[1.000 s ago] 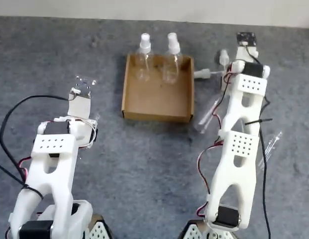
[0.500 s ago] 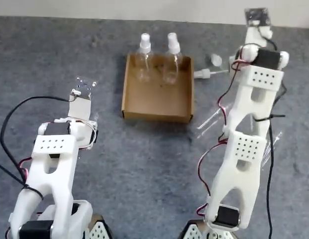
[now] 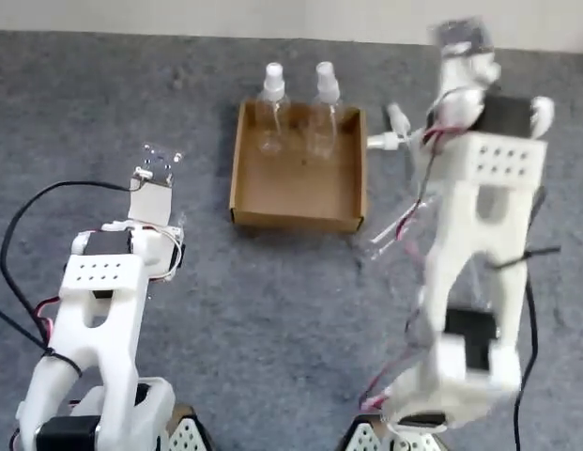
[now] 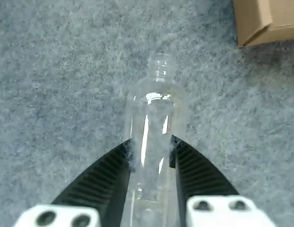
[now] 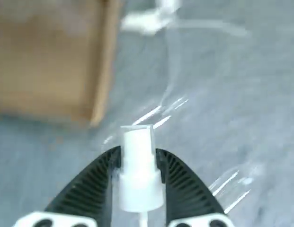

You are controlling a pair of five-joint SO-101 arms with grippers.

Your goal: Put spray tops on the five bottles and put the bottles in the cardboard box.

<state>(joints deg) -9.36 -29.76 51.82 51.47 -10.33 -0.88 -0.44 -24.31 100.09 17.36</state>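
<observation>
Right now your left claw (image 4: 151, 147) is clamped narrow around the body of an uncapped bottle (image 4: 157, 101). The grip sits low on the clear wall, which leaves the threaded neck free and pointing away from the arm. That looks deliberate, since a bare neck is what a top needs. The bottle is off to the left of the cardboard box (image 3: 296, 218), well apart from it.

Your right claw (image 5: 137, 152) is closed on a white spray top (image 5: 139, 172), pinching it across its sides. A thin tube seems to run back toward the wrist, so you will probably need to turn the piece before it can enter a neck. This claw hangs past the box's right side.

Two capped bottles (image 3: 272, 113) stand at the far wall of the box, packed side by side, presumably to save room for three more. Another loose spray top (image 3: 387, 141) lies just beside the box's right wall. A clear bottle (image 3: 390, 235) lies near the right front corner.

By my reading, you are on the third bottle, with top and neck yet to meet.
</observation>
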